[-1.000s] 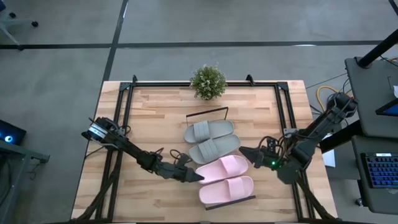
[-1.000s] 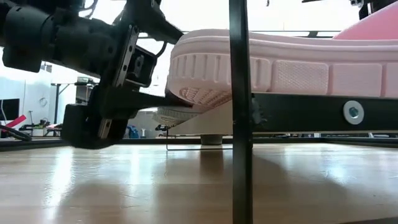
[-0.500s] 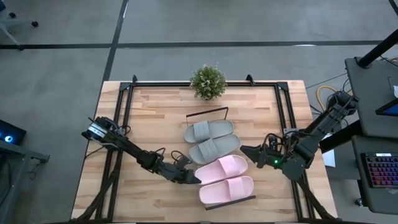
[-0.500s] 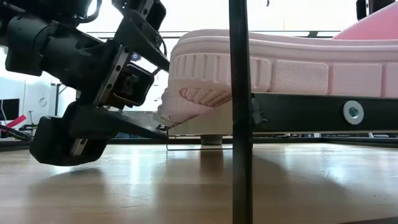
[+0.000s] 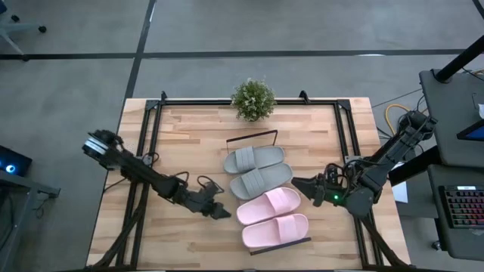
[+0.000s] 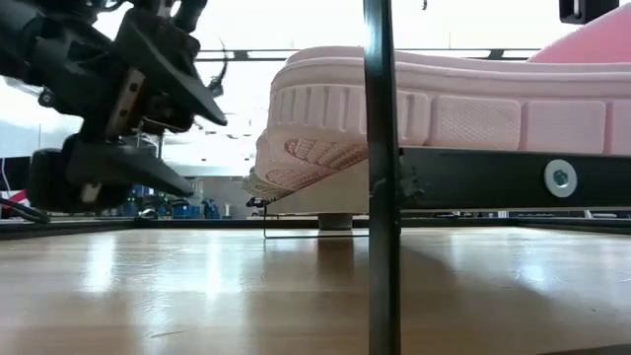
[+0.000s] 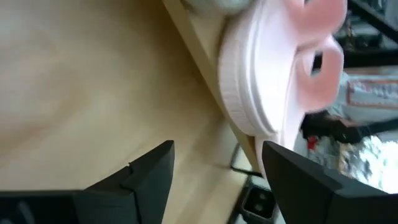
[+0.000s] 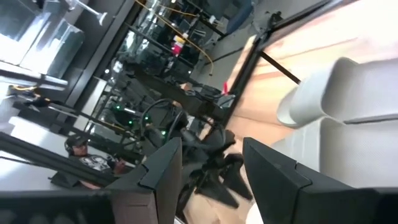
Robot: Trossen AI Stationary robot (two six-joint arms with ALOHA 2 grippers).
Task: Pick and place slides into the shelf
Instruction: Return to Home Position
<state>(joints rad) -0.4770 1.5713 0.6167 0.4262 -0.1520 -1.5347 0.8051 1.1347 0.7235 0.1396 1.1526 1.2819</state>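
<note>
Left fingers (image 5: 218,212) hover low over the pale wooden surface (image 5: 189,143), spread wide with nothing between them; the left wrist view shows bare wood and the shelf's edge with its black wire rim in the gap. Straight ahead of their tips, close but not touching, lies the rounded end of the upper pale pink open-toe slide (image 5: 271,205). The lower pale pink slide (image 5: 275,230) sits just to one side of it, and the nearer grey wide-strap slide (image 5: 261,182) and farther grey slide (image 5: 254,159) lie off to the other side.

All four rest side by side on the long, narrow shelf of light board with thin black wire rims (image 5: 252,137). Their long axes cross the shelf and run roughly in line with the left arm's reach. A small green potted plant (image 5: 253,99) stands past the shelf's far rim.

Right fingers (image 5: 304,183) hang just off the opposite ends of the slides, level with the nearer grey one, also parted and empty.

Placing looks finished, so only the retreat remains. The left arm is the closer one to the pink pair, and drawing straight back along that slide's long axis should clear it, whereas a sideways swing might nudge it.
</note>
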